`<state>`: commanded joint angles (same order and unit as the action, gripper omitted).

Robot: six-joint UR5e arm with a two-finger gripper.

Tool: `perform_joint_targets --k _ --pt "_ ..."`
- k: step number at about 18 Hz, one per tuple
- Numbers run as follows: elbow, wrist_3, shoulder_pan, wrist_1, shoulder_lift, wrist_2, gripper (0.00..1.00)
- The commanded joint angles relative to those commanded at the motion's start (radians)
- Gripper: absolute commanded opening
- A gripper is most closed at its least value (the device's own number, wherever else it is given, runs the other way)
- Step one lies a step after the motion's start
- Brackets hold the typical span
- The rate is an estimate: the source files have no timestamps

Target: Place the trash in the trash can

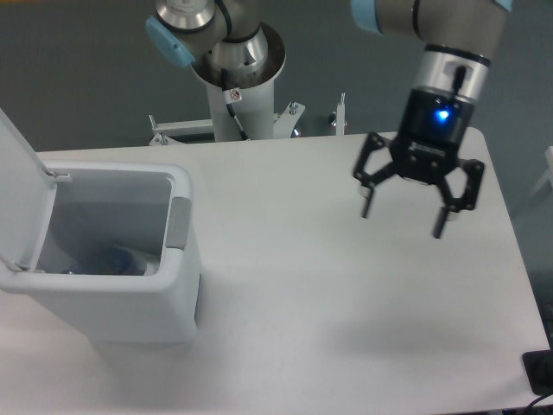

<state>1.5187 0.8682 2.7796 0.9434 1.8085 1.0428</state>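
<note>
The trash can (pixel 177 285) is a large white boxy bin at the left of the table, its lid (pixel 19 186) hinged open to the left and a grey tab (pixel 179 222) on its right rim. Inside it, at the bottom, lies bluish and clear crumpled plastic (pixel 117 259), which looks like the trash; I cannot tell the two pieces apart. My gripper (pixel 403 220) hangs above the right part of the table, far from the bin. Its fingers are spread open and hold nothing.
The arm's base column (pixel 238 86) stands behind the table's far edge, with a metal bracket (pixel 289 117) beside it. A dark object (pixel 540 372) sits at the table's right front corner. The table's right edge (pixel 518 259) runs close to the gripper.
</note>
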Motion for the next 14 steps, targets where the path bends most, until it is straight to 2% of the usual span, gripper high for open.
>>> perform_joint_targets --k 7,14 --pt "-0.002 0.084 -0.008 0.026 0.011 0.200 1.00" --pt "-0.002 0.340 -0.028 0.149 0.047 0.405 1.00"
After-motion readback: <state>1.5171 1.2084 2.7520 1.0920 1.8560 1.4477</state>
